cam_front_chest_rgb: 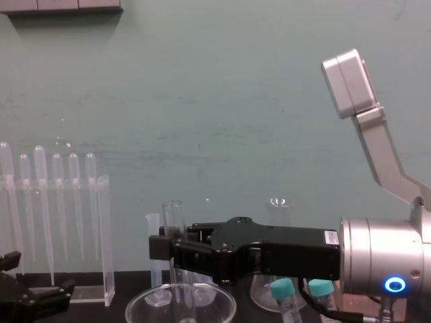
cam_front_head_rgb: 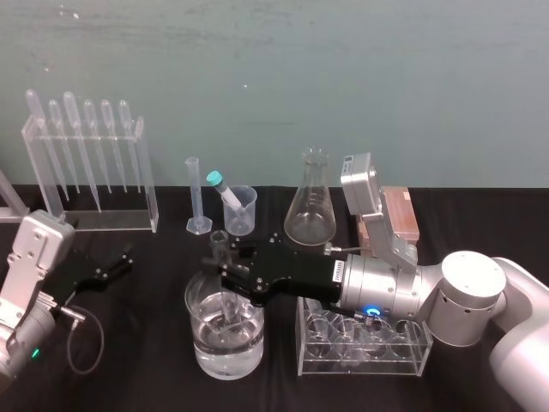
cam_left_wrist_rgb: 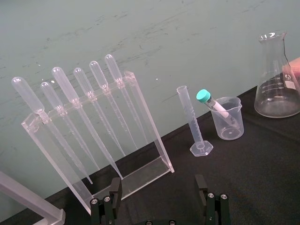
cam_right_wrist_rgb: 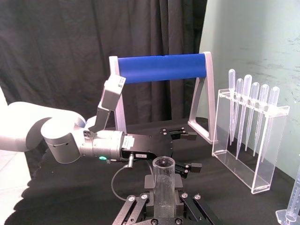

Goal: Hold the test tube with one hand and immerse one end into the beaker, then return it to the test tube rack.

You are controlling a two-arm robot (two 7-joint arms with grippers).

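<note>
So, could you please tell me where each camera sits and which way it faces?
Head: high, looking down at the table; right gripper holds the test tube in the beaker, left gripper idle at lower left.
Chest: low, facing the wall; right arm reaches across.
Left wrist: faces the pipette rack; own fingers open.
Right wrist: looks over the test tube toward the left arm.
Shared: all four see the pipette rack.

Nothing is showing clearly enough to read. The clear glass conical flask (cam_left_wrist_rgb: pixel 276 77) is carrying white graduation lines and small figures, too blurred to make out. A small white sticker (cam_front_head_rgb: pixel 339 273) on the right arm's black housing (cam_front_head_rgb: pixel 296 268) is bearing tiny illegible print.
</note>
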